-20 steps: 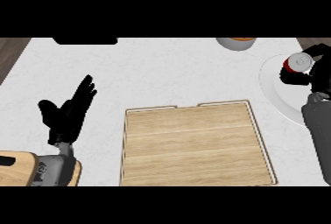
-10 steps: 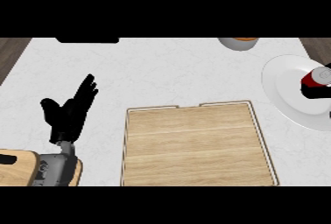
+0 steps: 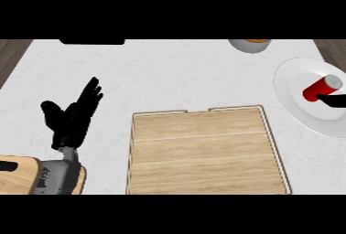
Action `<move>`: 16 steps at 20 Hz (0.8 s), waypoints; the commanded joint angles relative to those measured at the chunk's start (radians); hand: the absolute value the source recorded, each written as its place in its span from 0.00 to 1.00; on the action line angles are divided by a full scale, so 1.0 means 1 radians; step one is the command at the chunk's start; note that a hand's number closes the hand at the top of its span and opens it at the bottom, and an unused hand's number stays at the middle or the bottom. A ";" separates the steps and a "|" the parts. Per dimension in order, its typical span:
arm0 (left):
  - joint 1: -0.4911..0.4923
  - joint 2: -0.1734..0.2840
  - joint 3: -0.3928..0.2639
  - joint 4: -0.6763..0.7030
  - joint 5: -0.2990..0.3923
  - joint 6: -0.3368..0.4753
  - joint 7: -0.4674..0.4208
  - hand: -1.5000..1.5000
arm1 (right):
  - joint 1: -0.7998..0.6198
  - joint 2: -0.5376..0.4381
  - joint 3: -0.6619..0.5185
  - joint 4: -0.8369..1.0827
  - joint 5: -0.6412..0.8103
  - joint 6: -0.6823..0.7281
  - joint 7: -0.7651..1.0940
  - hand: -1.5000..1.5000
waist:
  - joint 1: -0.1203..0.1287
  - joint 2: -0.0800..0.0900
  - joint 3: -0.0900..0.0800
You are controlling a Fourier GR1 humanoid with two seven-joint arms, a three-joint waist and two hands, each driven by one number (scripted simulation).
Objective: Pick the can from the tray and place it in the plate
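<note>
One red can (image 3: 319, 88), silver top, tilted on white plate (image 3: 297, 103)

Right hand (image 3: 334, 100) mostly beyond edge

Nothing readable anywhere here, honestly. The red metal can (image 3: 316, 88) lying on the round white plate (image 3: 297, 103) shows no label, brand or number that can be made out.
</note>
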 commanded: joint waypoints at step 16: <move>0.062 0.075 0.039 -0.001 -0.012 -0.027 -0.023 0.50 | 0.021 0.014 -0.246 -0.086 -0.469 0.431 -0.115 0.00 | -0.020 -0.007 -0.006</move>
